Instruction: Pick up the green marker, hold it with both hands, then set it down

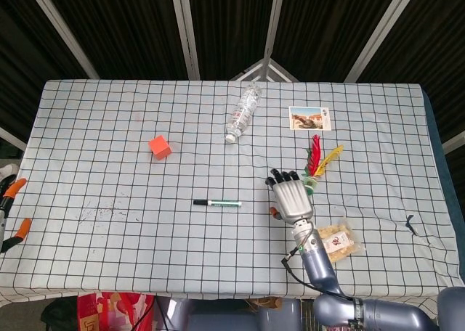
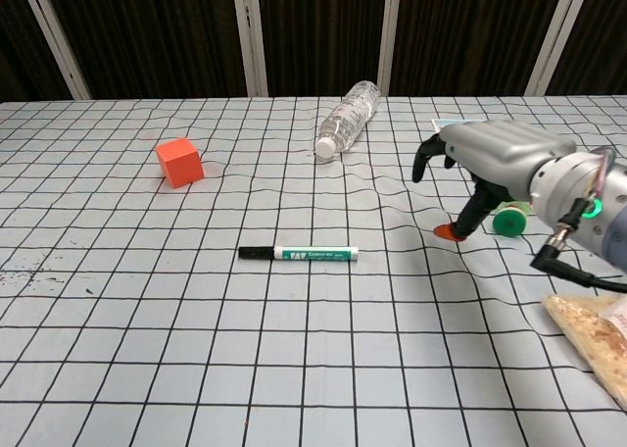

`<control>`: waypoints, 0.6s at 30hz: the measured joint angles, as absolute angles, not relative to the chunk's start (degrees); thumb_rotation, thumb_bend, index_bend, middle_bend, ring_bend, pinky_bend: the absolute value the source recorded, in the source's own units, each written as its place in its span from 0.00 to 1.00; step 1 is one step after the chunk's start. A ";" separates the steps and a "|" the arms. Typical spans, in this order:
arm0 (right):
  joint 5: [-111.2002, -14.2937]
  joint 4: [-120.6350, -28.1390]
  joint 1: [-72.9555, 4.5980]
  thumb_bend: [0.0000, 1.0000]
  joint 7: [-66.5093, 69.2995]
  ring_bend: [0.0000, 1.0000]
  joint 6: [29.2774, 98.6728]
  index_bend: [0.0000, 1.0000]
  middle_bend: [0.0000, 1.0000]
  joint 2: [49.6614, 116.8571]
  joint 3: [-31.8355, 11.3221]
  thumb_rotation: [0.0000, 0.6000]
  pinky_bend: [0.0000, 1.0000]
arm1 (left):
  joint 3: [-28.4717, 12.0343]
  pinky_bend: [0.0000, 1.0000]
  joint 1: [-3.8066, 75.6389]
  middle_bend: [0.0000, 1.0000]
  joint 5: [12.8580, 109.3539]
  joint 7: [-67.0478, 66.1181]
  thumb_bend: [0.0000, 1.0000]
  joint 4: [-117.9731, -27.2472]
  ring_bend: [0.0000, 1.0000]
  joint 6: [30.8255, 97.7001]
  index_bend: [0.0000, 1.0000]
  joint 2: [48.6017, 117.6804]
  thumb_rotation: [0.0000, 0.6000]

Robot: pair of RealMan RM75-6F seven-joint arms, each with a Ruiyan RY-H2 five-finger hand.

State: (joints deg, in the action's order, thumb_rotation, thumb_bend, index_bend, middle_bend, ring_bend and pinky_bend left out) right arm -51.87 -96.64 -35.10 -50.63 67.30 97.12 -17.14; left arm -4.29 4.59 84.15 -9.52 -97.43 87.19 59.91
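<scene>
Green marker (image 1: 217, 202) lies flat near table centre, black cap end pointing to 9 o'clock, body running toward 3 o'clock. Untouched; nothing beside it.

Right hand (image 1: 292, 196) hovers over the checked tablecloth (image 1: 109, 149) at the marker's 3 o'clock, near but apart from it. Palm down, fingers spread and slightly drooped, holding nothing. Chest view shows the thumb (image 2: 463, 223) hanging down with its orange tip close to the cloth.

Left hand (image 1: 9, 211) sits at the table's far 9 o'clock edge, well apart from the marker. Only orange-tipped fingers show, spread, nothing between them.

Step in hand, as I judge it: reach for the marker with the right hand. To do it well:
- carry on toward 9 o'clock until thumb and fingers straddle the barrel;
- take it on the white-green body toward the 3 o'clock end, leaving the capped end free for the left hand;
- come down square, since a round barrel will likely roll if nudged sideways.

Hard to make out:
- left hand mostly cut off by the frame edge in head view, absent from chest view;
- right forearm covers part of the snack packet (image 1: 338, 242);
- feather shuttlecock (image 1: 317, 162) partly behind the right hand in chest view;
- print on the marker label unreadable.
</scene>
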 measured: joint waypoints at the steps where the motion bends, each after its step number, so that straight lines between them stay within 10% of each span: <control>1: -50.71 -95.88 -35.90 0.26 -51.45 0.23 67.29 0.34 0.19 98.28 -17.39 1.00 0.20 | -4.35 0.13 4.74 0.07 84.10 -9.54 0.48 -97.44 0.00 86.99 0.14 60.01 1.00; 18: -41.63 -81.28 -46.53 0.26 -55.96 0.22 68.98 0.37 0.19 115.88 -20.00 1.00 0.19 | -4.55 0.13 5.67 0.07 83.76 -12.16 0.48 -97.30 0.00 86.19 0.14 60.93 1.00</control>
State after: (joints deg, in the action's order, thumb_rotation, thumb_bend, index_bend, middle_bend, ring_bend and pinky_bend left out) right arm -41.63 -81.28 -46.53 -55.96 68.98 115.88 -20.00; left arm -4.55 5.67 83.76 -12.16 -97.30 86.19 60.93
